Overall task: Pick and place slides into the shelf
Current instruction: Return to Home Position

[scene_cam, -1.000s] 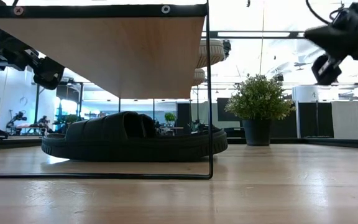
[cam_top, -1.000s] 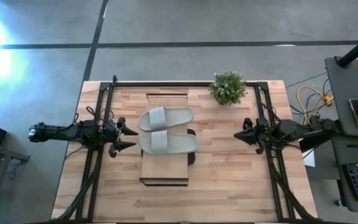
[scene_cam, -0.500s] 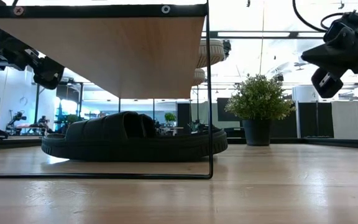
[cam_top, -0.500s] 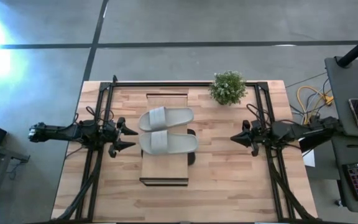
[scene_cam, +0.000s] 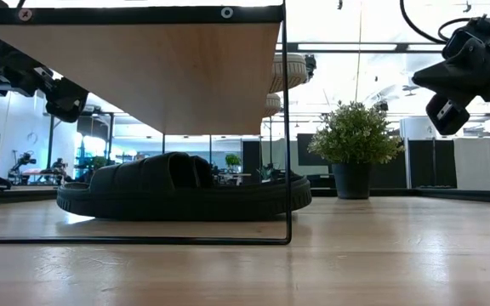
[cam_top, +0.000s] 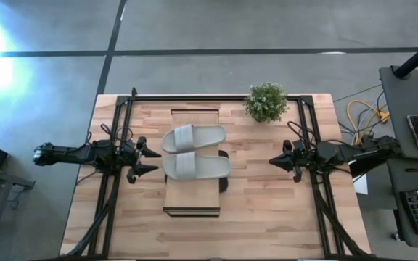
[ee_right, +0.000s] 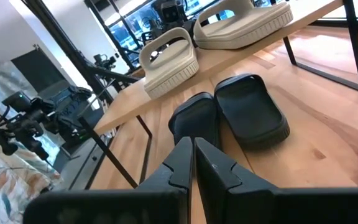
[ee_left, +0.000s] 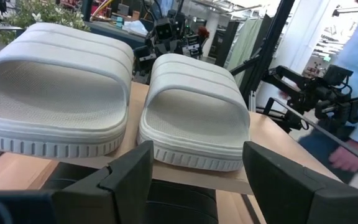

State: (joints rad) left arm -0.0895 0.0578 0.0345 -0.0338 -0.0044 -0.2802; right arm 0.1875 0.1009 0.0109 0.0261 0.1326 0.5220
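From overhead I see the table point(cam_top: 267, 217) with the shelf point(cam_top: 192, 203) at its middle. Both light grey slides point(cam_top: 197, 166) sit side by side on its plank. That view gives me only a dark edge of the black slides point(ee_right: 252, 115). My right wrist camera shows both lying on the table under the plank. The left gripper point(cam_top: 157, 161) hovers just beside the shelf, fingers spread and empty. The right gripper point(cam_top: 273, 159) hangs well apart on the opposite side, fingers pressed together on nothing.

Beyond the spread left gripper point(ee_left: 196, 157), light grey slides point(ee_left: 194, 112) sit side by side on the shelf point(ee_left: 17, 169).
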